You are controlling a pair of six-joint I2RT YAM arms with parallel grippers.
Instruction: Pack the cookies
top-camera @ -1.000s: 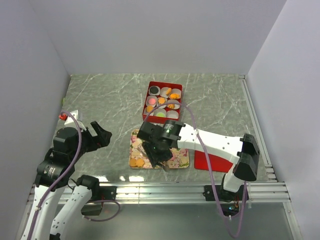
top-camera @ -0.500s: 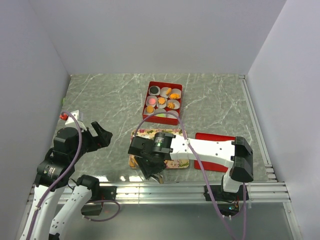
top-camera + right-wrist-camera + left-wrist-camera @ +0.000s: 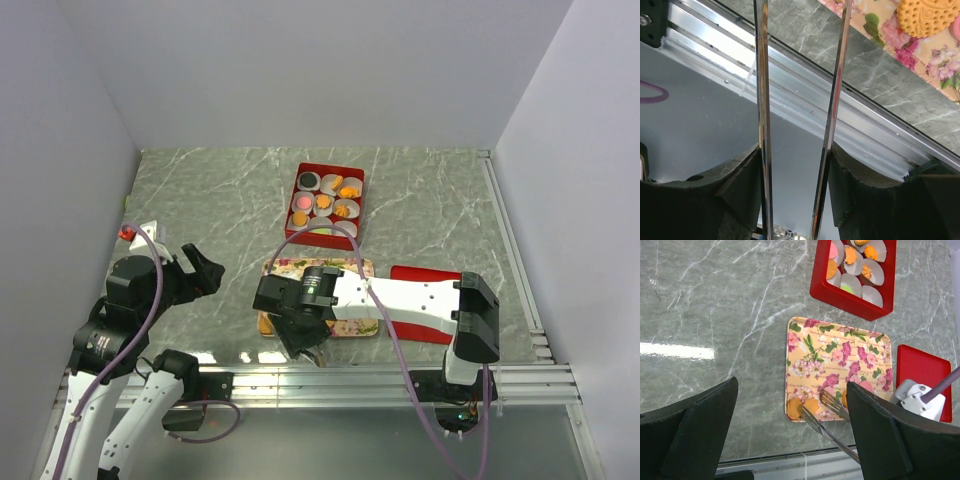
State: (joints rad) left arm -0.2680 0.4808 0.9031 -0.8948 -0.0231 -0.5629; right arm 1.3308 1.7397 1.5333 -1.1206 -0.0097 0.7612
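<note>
Grey-green marbled tabletop (image 3: 200,190), white walls on three sides, aluminium rail (image 3: 330,378) along the near edge. At far left the left gripper (image 3: 205,262) hangs over the table, jaws spread wide, nothing between them. In its own camera only the two dark fingers (image 3: 690,435) show, cut off at the bottom edge. Mid-table sits the floral tray (image 3: 840,355); from above, the right arm covers most of its middle. On it, per the left wrist view, are two orange cookies (image 3: 795,407) touching each other at the near-left corner. A third orange one is partly hidden behind the left gripper's right finger, and a pink one lies further right, its edge cut off by the finger. The tongs (image 3: 827,399) have two fork-like tips over that near-left corner, just beside the orange pair; contact cannot be made out. The right gripper (image 3: 797,165) clamps the tongs' two metal arms between its fingers. The tips run out of the top of the right wrist view, where one golden patterned cookie lies on the tray. Behind the tray, not touching it, the red box (image 3: 850,304) holds nine white paper cups (image 3: 872,295) in a three-by-three grid. From above these hold one black cookie, one pink, one green and several orange, and at least one cup looks empty. The box's far rows are cut off in the left wrist view. The red lid (image 3: 922,375) lies flat right of the tray, partly under the right arm from above.
</note>
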